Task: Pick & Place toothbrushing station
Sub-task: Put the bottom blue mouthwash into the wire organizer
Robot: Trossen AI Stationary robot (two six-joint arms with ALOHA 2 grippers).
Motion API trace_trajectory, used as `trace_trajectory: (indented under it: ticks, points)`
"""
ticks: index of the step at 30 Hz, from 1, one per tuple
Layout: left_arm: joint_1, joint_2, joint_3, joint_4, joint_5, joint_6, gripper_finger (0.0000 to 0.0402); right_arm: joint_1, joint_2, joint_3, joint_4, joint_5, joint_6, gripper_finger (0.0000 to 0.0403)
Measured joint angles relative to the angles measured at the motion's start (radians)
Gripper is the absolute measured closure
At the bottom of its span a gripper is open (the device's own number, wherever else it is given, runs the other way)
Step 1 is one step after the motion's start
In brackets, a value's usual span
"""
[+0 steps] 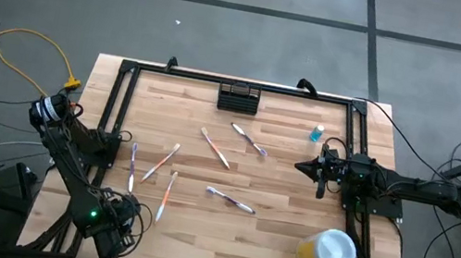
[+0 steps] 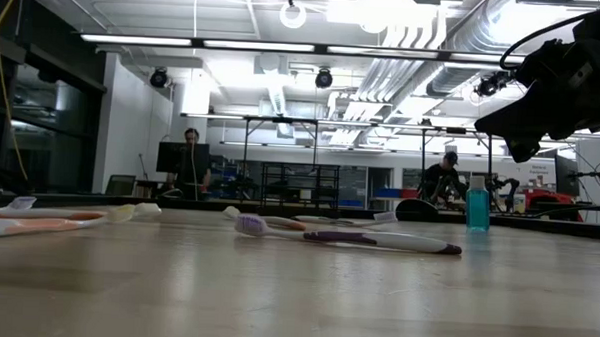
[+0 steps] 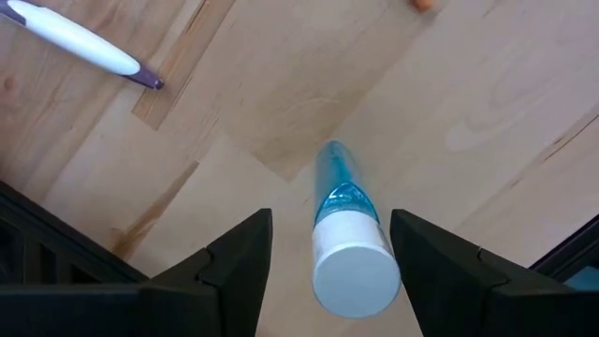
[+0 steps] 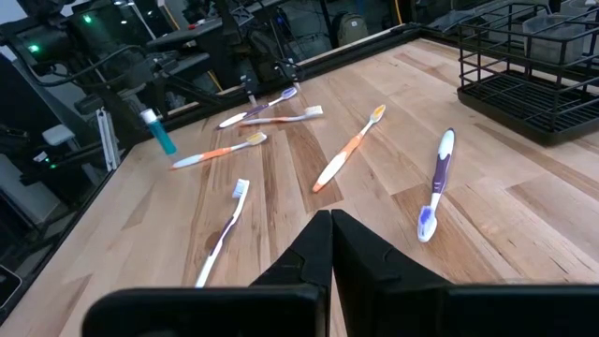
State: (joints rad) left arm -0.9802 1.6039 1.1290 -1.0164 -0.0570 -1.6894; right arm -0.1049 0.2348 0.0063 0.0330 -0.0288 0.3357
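The toothbrushing station (image 1: 238, 98), a small black caddy, stands at the table's far edge near the middle and shows in the right wrist view (image 4: 533, 75). My left gripper (image 1: 115, 232) hangs over the near left corner, pointing down and open (image 3: 330, 220). A blue tube with a white cap (image 3: 348, 253) stands cap-up and tilted between its fingers, also seen across the table (image 4: 159, 131). My right gripper (image 1: 304, 168) waits shut (image 4: 330, 225) at the right side, well above the wood, touching nothing. My left gripper's fingers come from above, one on each side of the tube's white cap (image 3: 354, 276). A clear gap shows on one side. On the other side the cap reaches the finger (image 3: 412, 262), and I cannot tell whether they touch. The blue end (image 3: 333, 154) points down at the wood.
Several toothbrushes (image 1: 216, 148) lie scattered over the middle of the table, one close to the left gripper (image 3: 84, 42). A small blue bottle (image 1: 316, 134) stands far right. A yellow cup with a white lid (image 1: 327, 250) sits near right. A black frame (image 1: 118, 101) rims the table.
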Motion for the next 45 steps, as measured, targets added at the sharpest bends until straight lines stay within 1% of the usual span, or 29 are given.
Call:
trace_trajectory:
  ticks: [4,7,15,18,29,35,37,41,45]
  points:
    - [0.0,0.0,0.0,0.0,0.0,-0.008,0.0194,0.0,0.0,0.0,0.0,0.0,0.0,0.0401]
    - [0.0,0.0,0.0,0.0,0.0,-0.008,0.0206,0.0,0.0,0.0,0.0,0.0,0.0,0.0401]
    - [0.0,0.0,0.0,0.0,0.0,-0.014,0.0289,0.0,0.0,0.0,0.0,0.0,0.0,0.0401]
    - [0.0,0.0,0.0,0.0,0.001,-0.026,0.0312,0.0,0.0,0.0,0.0,0.0,0.0,0.0401]
    - [0.003,-0.003,0.0,0.0,0.004,-0.011,0.0313,0.0,0.0,0.0,0.0,0.0,0.0,0.0401]
    - [0.032,-0.047,0.0,-0.011,0.005,0.034,0.0313,0.0,0.0,0.0,0.0,0.0,0.0,0.0401]
    - [0.051,-0.065,0.0,-0.026,0.003,0.058,0.0313,0.0,0.0,0.0,0.0,0.0,0.0,0.0401]
    - [0.113,-0.111,0.0,-0.078,0.002,0.154,0.0313,0.0,0.0,0.0,0.0,0.0,0.0,0.0401]
    - [0.223,-0.177,0.0,-0.14,0.0,0.29,0.0313,0.0,0.0,0.0,0.0,0.0,0.0,0.0401]
